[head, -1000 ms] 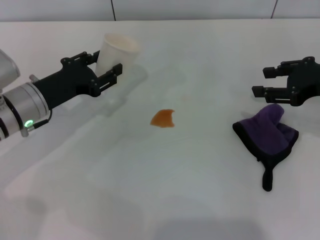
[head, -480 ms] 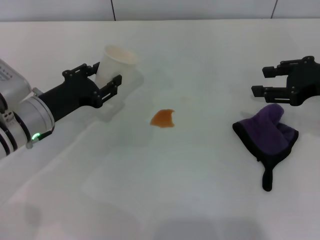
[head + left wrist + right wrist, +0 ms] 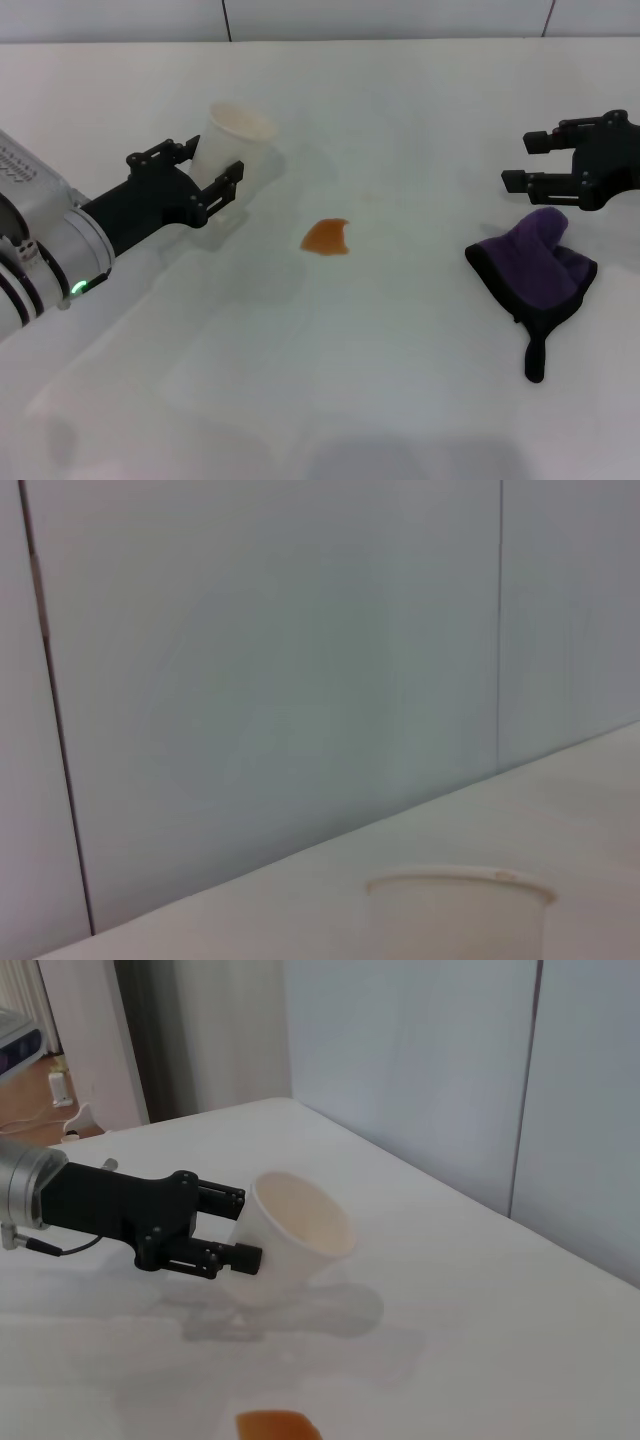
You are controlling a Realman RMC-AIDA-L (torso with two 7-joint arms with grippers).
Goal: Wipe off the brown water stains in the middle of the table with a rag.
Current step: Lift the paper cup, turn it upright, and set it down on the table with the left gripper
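The brown water stains (image 3: 327, 237) form a small orange-brown patch in the middle of the white table (image 3: 400, 380); the patch (image 3: 280, 1426) also shows in the right wrist view. The dark purple rag (image 3: 535, 265) lies bunched at the right, its black loop tab pointing toward the near edge. Just behind the rag, my right gripper (image 3: 520, 162) hangs open and holds nothing. At the left, my left gripper (image 3: 213, 162) is shut on a white cup (image 3: 232, 138), back-left of the stain. The right wrist view shows that cup (image 3: 295, 1235) tilted between the left gripper's fingers (image 3: 220, 1200).
The cup's rim (image 3: 460, 885) fills the low part of the left wrist view, with a pale panelled wall (image 3: 300, 660) behind the table's far edge. Grey panels (image 3: 380, 15) run along the back.
My left arm has lowered the cup toward the tabletop. The right gripper, rag and stain have not moved.
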